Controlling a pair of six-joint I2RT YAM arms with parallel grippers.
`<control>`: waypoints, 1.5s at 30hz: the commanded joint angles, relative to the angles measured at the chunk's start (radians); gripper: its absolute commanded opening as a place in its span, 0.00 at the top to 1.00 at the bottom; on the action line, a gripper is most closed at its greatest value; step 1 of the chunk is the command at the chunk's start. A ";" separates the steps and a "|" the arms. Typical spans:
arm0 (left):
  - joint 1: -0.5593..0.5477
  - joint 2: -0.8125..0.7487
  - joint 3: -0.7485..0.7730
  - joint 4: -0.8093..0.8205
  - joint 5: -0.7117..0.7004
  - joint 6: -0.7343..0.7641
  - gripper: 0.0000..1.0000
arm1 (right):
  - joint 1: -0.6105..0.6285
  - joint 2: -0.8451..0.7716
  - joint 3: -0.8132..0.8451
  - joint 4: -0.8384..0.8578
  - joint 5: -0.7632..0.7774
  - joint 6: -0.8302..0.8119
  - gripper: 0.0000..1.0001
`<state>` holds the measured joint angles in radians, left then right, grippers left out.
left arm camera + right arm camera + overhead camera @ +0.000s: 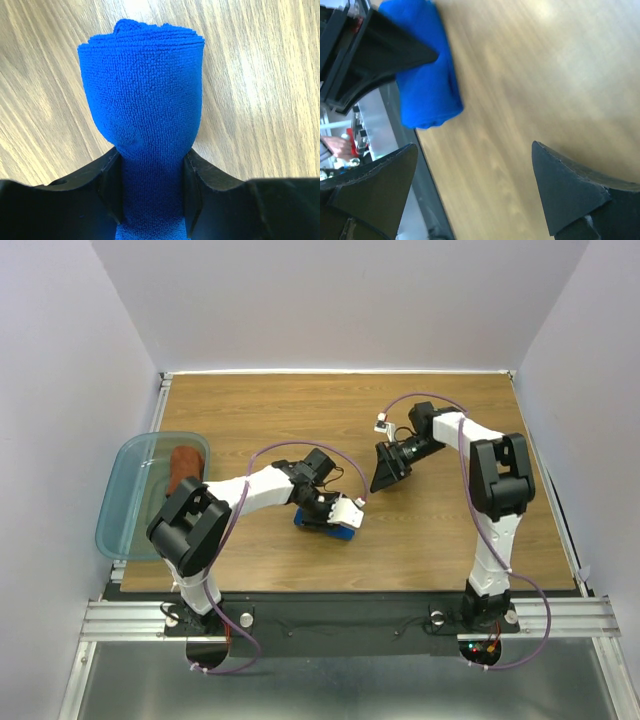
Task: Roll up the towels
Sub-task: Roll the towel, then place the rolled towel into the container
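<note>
Fingers around blue towel; bin's probable rust towel

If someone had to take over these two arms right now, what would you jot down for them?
Left hand: shut on the rolled blue towel, which lies on the table.
Right hand: open, empty, above bare wood.
Brown towel: in the plastic bin at the left.
Done: the blue towel is rolled.
To do: release it. Whether the brown one is rolled is unclear from here.
</note>
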<state>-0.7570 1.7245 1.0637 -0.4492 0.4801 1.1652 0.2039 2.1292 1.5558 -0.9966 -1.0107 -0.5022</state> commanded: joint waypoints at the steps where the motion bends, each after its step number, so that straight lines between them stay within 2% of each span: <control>1: 0.004 0.046 -0.044 -0.089 -0.017 -0.027 0.64 | 0.028 -0.130 -0.123 0.199 0.050 0.135 0.01; 5: 0.004 0.018 -0.070 -0.057 -0.041 -0.035 0.64 | 0.060 -0.088 -0.172 0.230 0.032 0.244 0.06; 9: 0.004 -0.002 -0.103 -0.014 -0.060 -0.058 0.64 | 0.101 -0.080 -0.206 0.291 0.014 0.330 0.07; 16: 0.004 -0.022 -0.114 0.026 -0.069 -0.072 0.63 | 0.175 -0.083 -0.220 0.314 -0.043 0.355 0.09; 19: 0.002 -0.023 -0.117 0.040 -0.074 -0.071 0.64 | 0.196 -0.083 -0.218 0.312 -0.055 0.349 0.17; 20: 0.002 -0.025 -0.119 0.040 -0.075 -0.071 0.64 | 0.198 -0.083 -0.218 0.312 -0.063 0.347 0.22; 21: 0.002 -0.029 -0.123 0.044 -0.075 -0.070 0.64 | 0.198 -0.087 -0.217 0.312 -0.069 0.352 0.31; 23: 0.002 -0.042 -0.134 0.050 -0.080 -0.065 0.64 | 0.198 -0.104 -0.215 0.314 -0.065 0.353 0.40; 24: 0.002 -0.045 -0.137 0.055 -0.083 -0.064 0.64 | 0.198 -0.107 -0.215 0.314 -0.060 0.358 0.41; 25: 0.002 -0.049 -0.145 0.055 -0.084 -0.059 0.64 | 0.198 -0.112 -0.211 0.312 -0.058 0.367 0.47; 30: 0.002 -0.055 -0.160 0.066 -0.090 -0.058 0.64 | 0.190 -0.120 -0.186 0.312 -0.068 0.399 0.51; 35: 0.002 -0.062 -0.160 0.070 -0.090 -0.059 0.64 | 0.186 -0.124 -0.172 0.309 -0.179 0.459 0.63; 38: 0.002 -0.062 -0.160 0.075 -0.092 -0.058 0.64 | 0.184 -0.138 -0.186 0.308 -0.210 0.470 0.77; 39: 0.001 -0.062 -0.160 0.076 -0.092 -0.056 0.64 | 0.186 -0.140 -0.188 0.308 -0.213 0.473 0.85; 41: 0.002 -0.060 -0.159 0.078 -0.087 -0.058 0.64 | 0.184 -0.135 -0.191 0.306 -0.242 0.488 0.95; 45: 0.002 -0.060 -0.160 0.084 -0.089 -0.061 0.64 | 0.196 -0.121 -0.210 0.305 -0.301 0.499 0.95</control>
<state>-0.7582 1.6451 0.9482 -0.3058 0.4492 1.1168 0.3935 2.0445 1.3491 -0.7055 -1.2152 -0.0242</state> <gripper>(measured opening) 0.497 0.053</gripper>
